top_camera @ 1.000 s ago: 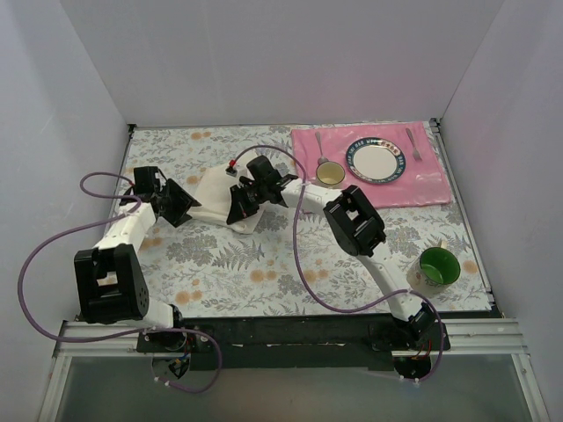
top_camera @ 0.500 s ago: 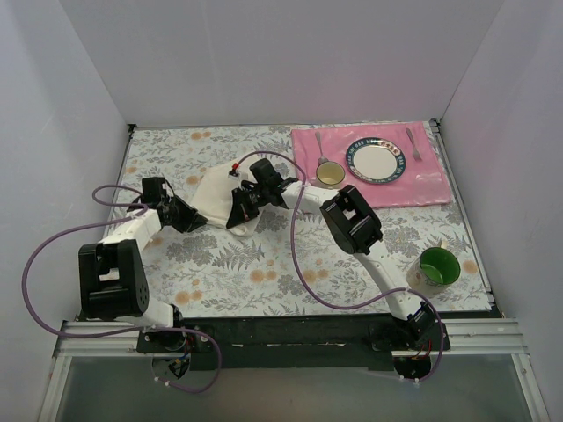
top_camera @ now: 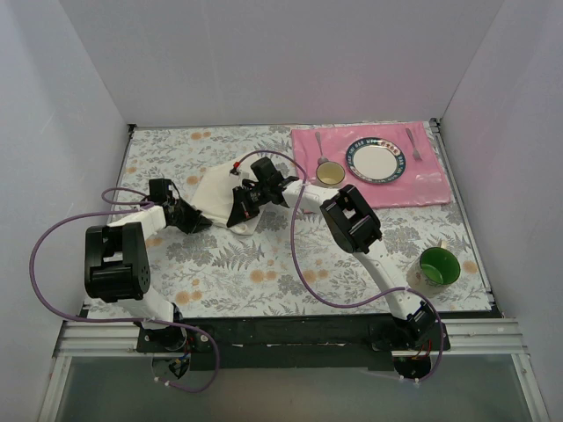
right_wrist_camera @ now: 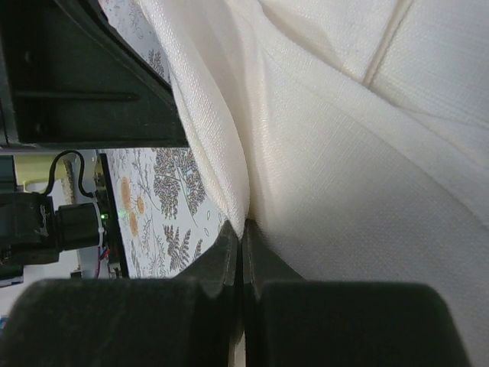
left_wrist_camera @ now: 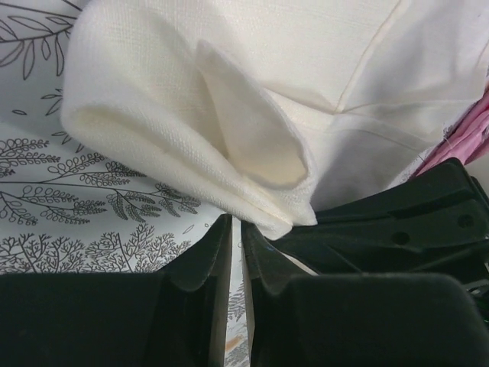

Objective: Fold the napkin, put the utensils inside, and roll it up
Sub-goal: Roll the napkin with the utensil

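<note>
The off-white napkin (top_camera: 214,189) lies rumpled and partly folded on the floral table, left of centre. My right gripper (top_camera: 237,215) is at its near right edge, and in the right wrist view it (right_wrist_camera: 243,225) is shut on a fold of the napkin (right_wrist_camera: 344,115). My left gripper (top_camera: 197,221) is low at the napkin's near left corner. In the left wrist view its jaws (left_wrist_camera: 237,222) are closed to a thin slit with only table showing between them. A rolled fold of the napkin (left_wrist_camera: 229,99) lies just beyond the tips. The knife is out of view.
A pink placemat (top_camera: 396,186) at the back right holds a plate (top_camera: 376,162), a small yellow-lined cup (top_camera: 330,173), a spoon (top_camera: 321,145) and a fork (top_camera: 413,142). A green cup (top_camera: 438,265) stands near the right edge. Purple cables loop beside both arms.
My left arm has folded back and its gripper has slid nearer and a little right along the napkin's near left edge. The right gripper has kept its hold on the napkin.
</note>
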`<action>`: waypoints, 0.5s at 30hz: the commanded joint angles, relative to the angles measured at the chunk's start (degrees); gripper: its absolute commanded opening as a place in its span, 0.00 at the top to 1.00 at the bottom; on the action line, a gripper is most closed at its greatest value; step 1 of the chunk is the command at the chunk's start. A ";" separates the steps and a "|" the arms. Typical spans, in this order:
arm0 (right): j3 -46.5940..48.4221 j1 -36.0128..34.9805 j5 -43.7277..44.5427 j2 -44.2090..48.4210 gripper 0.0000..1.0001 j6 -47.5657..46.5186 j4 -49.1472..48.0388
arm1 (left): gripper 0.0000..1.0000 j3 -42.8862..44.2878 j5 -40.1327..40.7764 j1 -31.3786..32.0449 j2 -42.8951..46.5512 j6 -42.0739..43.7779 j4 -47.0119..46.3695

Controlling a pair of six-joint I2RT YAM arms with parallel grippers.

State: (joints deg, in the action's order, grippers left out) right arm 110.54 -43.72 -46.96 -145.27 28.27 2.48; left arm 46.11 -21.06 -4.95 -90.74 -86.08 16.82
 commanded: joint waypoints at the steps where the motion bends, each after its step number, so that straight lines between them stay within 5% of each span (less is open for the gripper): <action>1: 2.75 0.83 0.29 -1.85 0.99 -0.32 1.03 | 0.91 2.84 -0.12 0.47 -1.63 -0.49 -1.88; 15: 6.53 1.19 0.46 -2.56 0.96 -1.55 4.63 | 0.92 6.62 -0.74 0.64 -5.32 -1.63 -2.93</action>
State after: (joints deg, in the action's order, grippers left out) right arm 113.75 -43.09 -47.22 -146.76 28.25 4.49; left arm 50.30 -21.17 -4.60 -95.79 -87.24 15.05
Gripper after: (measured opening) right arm 0.035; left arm 0.083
